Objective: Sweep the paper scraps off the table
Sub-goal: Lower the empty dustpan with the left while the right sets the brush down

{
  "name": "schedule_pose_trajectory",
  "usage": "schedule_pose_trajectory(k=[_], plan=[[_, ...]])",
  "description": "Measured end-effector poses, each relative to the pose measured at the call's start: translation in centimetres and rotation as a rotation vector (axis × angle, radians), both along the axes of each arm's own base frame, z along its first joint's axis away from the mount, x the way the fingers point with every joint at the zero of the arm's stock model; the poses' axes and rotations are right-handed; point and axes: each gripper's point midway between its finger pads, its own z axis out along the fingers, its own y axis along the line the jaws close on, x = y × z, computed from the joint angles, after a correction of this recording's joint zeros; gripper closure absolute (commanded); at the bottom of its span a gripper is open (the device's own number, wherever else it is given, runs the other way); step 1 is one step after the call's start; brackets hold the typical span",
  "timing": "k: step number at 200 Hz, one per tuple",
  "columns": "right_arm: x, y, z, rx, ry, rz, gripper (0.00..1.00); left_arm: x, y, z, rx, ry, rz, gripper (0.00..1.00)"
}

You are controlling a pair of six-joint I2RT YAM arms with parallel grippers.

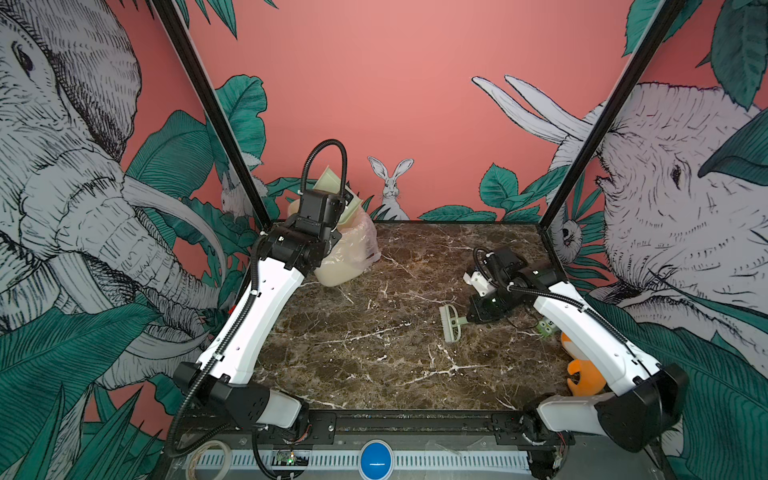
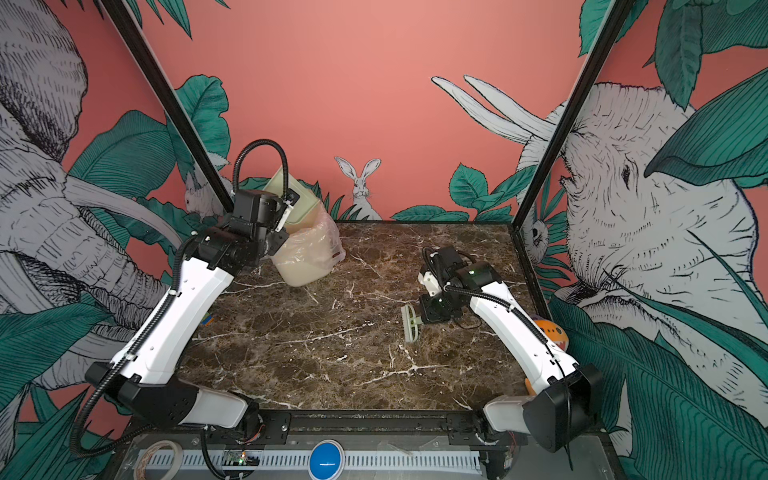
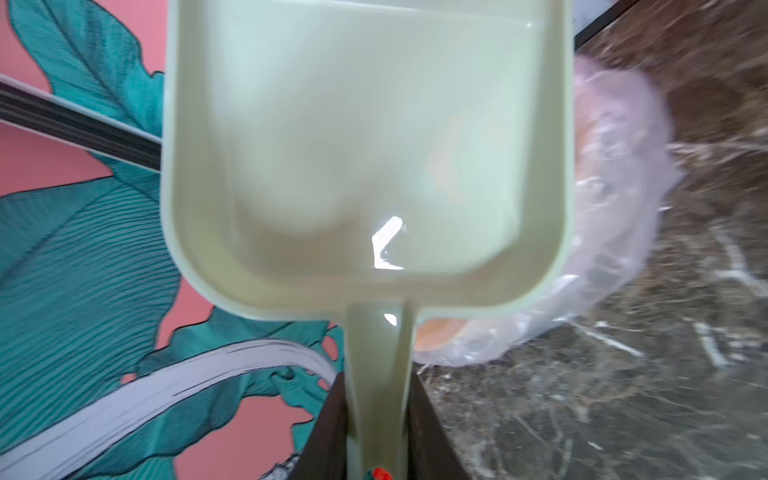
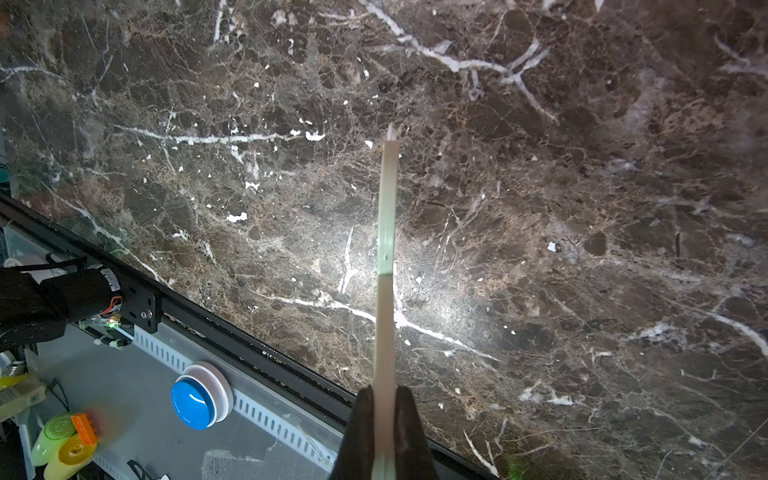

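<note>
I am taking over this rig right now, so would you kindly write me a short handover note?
Left claw: shut on the handle of the pale green dustpan, raised and tipped over the bag-lined bin at the far left corner of the table.
Right claw: shut on the handle of the brush, held low over the table's right middle.
Done: no paper scraps show on the table; the dustpan looks empty.
Left: the bin's inside is hidden, so check the scraps are in it; then probably set both tools down.

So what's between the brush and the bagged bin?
Nothing but bare table lies between brush and bin, seen in both top views.
</note>
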Motion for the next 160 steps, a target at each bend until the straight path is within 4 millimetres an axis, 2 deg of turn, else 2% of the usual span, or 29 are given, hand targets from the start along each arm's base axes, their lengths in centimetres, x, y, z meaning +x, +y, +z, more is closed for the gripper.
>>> schedule_pose_trajectory(k=[28,47,66,90,117,137,160], plan=[[1.3,-0.9,0.3,0.008,-0.023,-0.052,1.0,-2.6,-4.2,-3.8,-0.149,0.099,-0.124,0.78],[2.5,-1.6,0.5,0.022,-0.043,-0.107,1.0,-4.2,-6.9,-7.7,-0.2,0.201,-0.181,0.78],[3.9,-2.2,0.9,0.051,-0.073,-0.163,1.0,-5.9,-8.7,-11.7,-0.23,0.302,-0.208,0.77],[6.0,-2.3,1.8,0.107,-0.124,-0.222,1.0,-7.9,-10.0,-15.9,-0.244,0.4,-0.221,0.77],[8.9,-1.7,2.0,0.182,-0.174,-0.281,1.0,-9.7,-11.3,-18.9,-0.268,0.466,-0.238,0.77],[10.5,-1.2,0.8,0.249,-0.177,-0.342,1.0,-10.5,-12.0,-20.6,-0.292,0.496,-0.249,0.77],[11.3,-1.2,-2.0,0.301,-0.138,-0.422,1.0,-11.0,-12.4,-21.9,-0.314,0.517,-0.25,0.77]])
